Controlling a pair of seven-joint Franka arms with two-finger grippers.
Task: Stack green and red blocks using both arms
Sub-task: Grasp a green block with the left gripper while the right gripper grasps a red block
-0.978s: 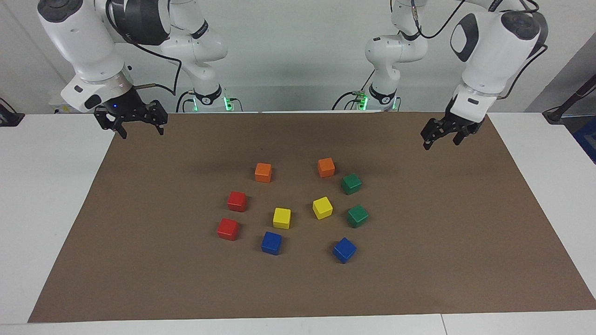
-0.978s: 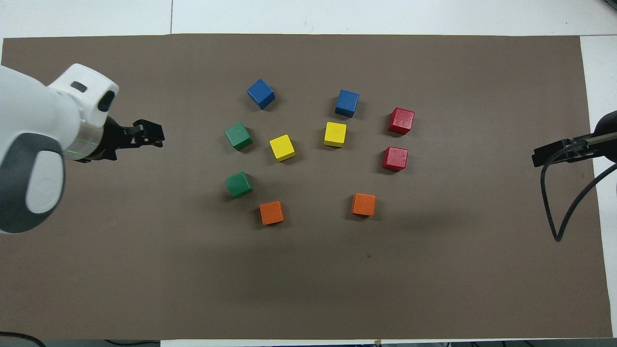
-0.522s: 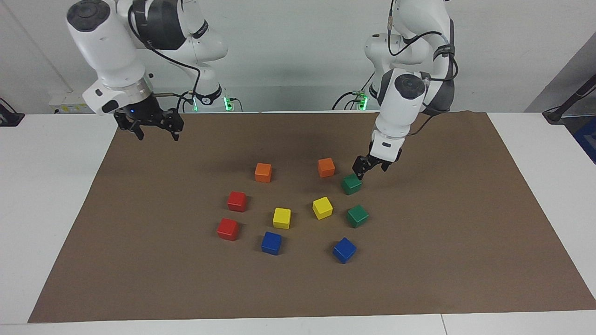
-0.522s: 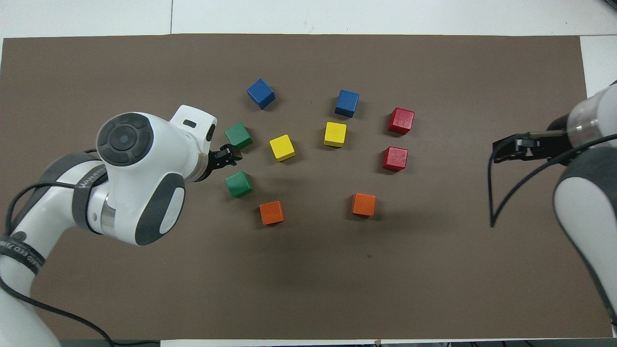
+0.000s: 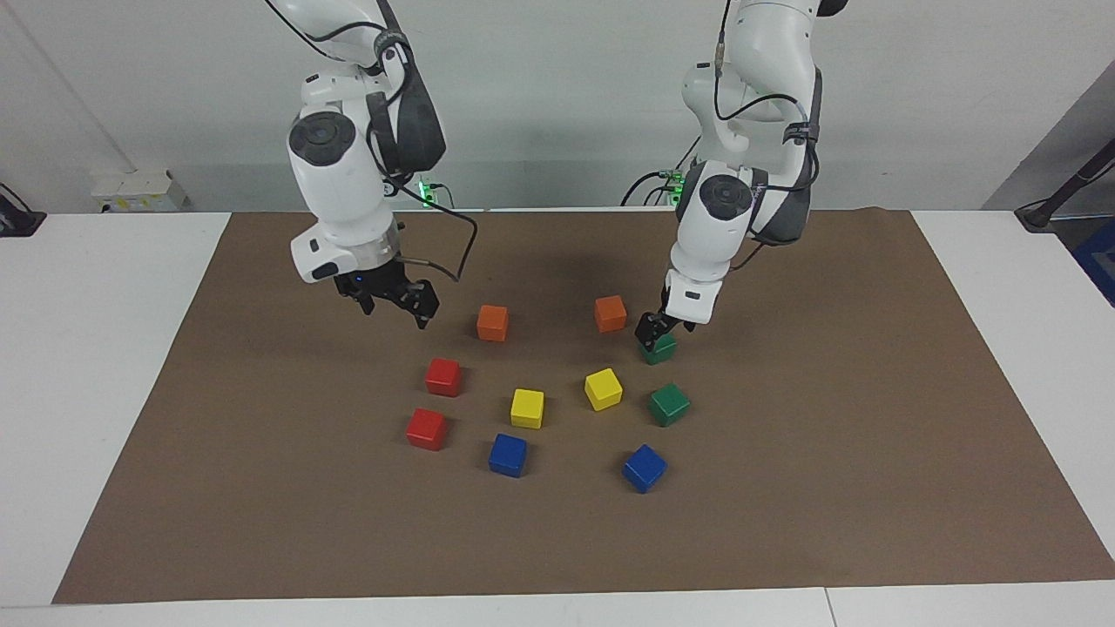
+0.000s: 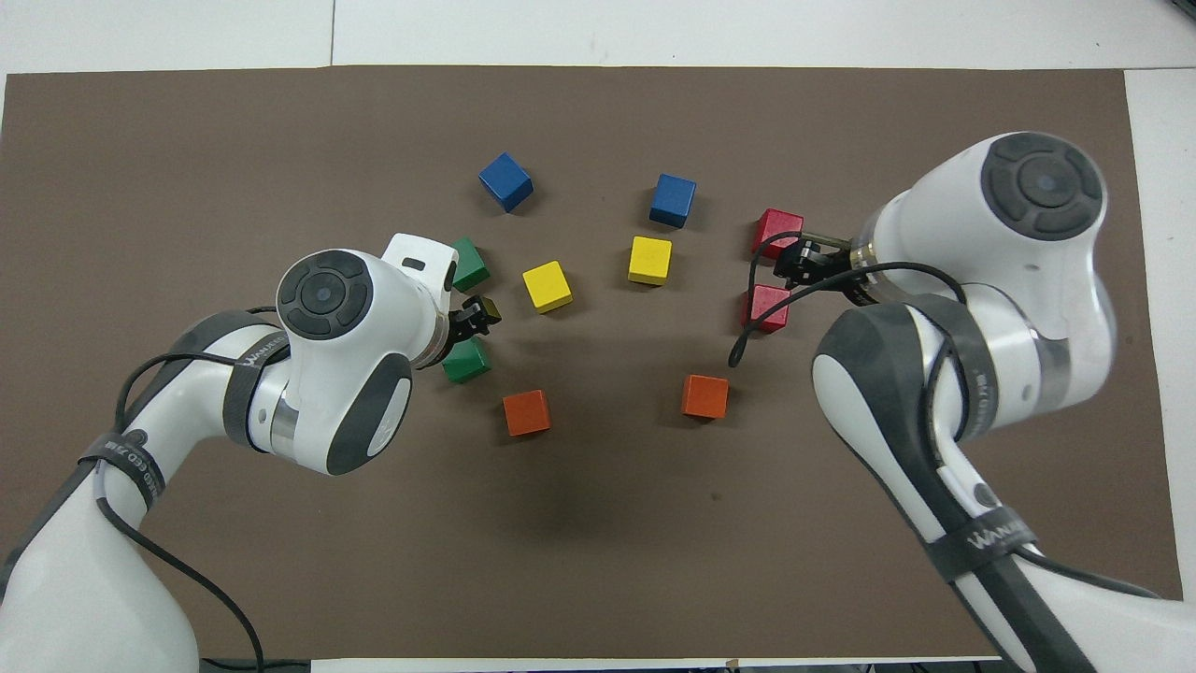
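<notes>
Right of centre in the facing view, my left tool [image 5: 655, 328] hovers above the green block nearer the robots [image 5: 659, 349], its tips a little above the block and not yet touching it; I cannot tell how wide they stand. In the overhead view that same block [image 6: 466, 360] shows just below the tool [image 6: 476, 314], partly under my wrist, while the second green block [image 6: 470, 264] lies just above, half hidden by the wrist housing. In the facing view this second green block [image 5: 669, 404] lies lower in the frame, apart from the tool. My right tool [image 5: 394, 300], left of centre in the facing view, hangs raised above the table [image 5: 261, 453] with its fingers spread wide, carrying nothing. The two red blocks [image 5: 442, 376] [image 5: 426, 428] lie below it and toward the frame's middle, both clear of the tool. In the overhead view this tool [image 6: 799, 264] appears between the two red blocks [image 6: 775, 227] [image 6: 766, 305].
</notes>
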